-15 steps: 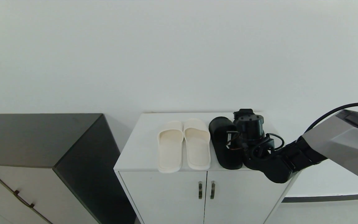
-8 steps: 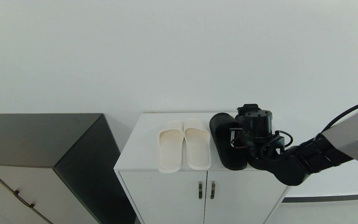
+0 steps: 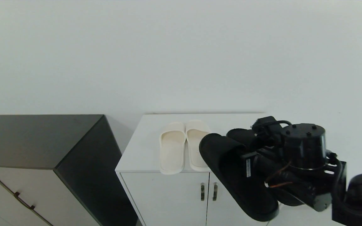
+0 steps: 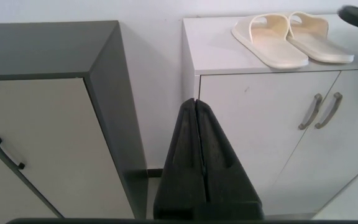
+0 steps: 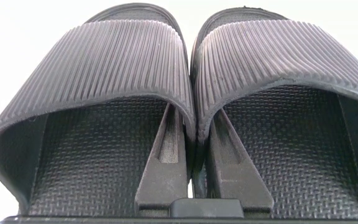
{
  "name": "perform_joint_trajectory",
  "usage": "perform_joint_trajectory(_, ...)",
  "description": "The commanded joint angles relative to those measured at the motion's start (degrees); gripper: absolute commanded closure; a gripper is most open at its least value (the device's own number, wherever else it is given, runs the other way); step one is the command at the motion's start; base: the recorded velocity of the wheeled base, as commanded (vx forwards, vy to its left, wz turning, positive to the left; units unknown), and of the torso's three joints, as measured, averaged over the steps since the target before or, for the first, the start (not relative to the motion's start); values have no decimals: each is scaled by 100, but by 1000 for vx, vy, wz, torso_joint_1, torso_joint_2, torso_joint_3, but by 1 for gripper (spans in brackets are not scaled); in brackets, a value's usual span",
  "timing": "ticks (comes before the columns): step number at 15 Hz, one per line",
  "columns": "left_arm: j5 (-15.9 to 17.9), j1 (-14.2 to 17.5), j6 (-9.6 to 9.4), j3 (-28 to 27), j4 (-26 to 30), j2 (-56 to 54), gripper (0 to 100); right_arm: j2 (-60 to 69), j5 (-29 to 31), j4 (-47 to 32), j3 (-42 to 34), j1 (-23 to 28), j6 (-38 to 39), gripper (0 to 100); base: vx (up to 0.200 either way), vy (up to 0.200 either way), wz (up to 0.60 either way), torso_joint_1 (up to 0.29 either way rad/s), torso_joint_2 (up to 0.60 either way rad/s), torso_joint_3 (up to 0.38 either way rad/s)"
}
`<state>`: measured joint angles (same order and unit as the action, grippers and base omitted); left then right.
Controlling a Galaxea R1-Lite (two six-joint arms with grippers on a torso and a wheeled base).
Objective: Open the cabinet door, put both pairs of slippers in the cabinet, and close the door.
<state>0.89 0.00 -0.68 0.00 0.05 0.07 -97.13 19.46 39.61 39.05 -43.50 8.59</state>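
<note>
Now: pair of black ribbed rubber slippers (image 3: 237,175) held in the air, in front of the white two-door cabinet (image 3: 143,150).
Right gripper (image 5: 194,149) pinches the pair's two inner strap walls together, one finger inside each slipper. Cream foam slippers (image 3: 185,146) lie side by side on the cabinet top. Both doors are shut. Left gripper (image 4: 196,109) sits low, fingers pressed together. Judgement: keep the pinch firm, hold the pair outside the door's swing, and use the free left gripper on a metal handle (image 3: 202,191).
</note>
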Motion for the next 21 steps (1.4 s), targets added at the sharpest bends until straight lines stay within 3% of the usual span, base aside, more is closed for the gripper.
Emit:
perform_joint_trajectory(1, 8, 0, -2, 0, 4, 1, 100, 916, -65, -217, -512, -300, 46, 100, 0, 0, 0, 0, 0, 0)
perform_joint_trajectory(5, 16, 0, -2, 0, 4, 1, 100, 916, -56, -261, -556, -309, 46, 100, 0, 0, 0, 0, 0, 0)
perform_joint_trajectory(13, 16, 0, -2, 0, 4, 1, 100, 924, -56, -217, -705, -300, 63, 100, -200, 0, 0, 5, 1, 2)
perform_joint_trajectory(21, 8, 0, -11, 0, 4, 1, 100, 933, -91, -146, -872, -300, 11, 100, 0, 0, 0, 0, 0, 0)
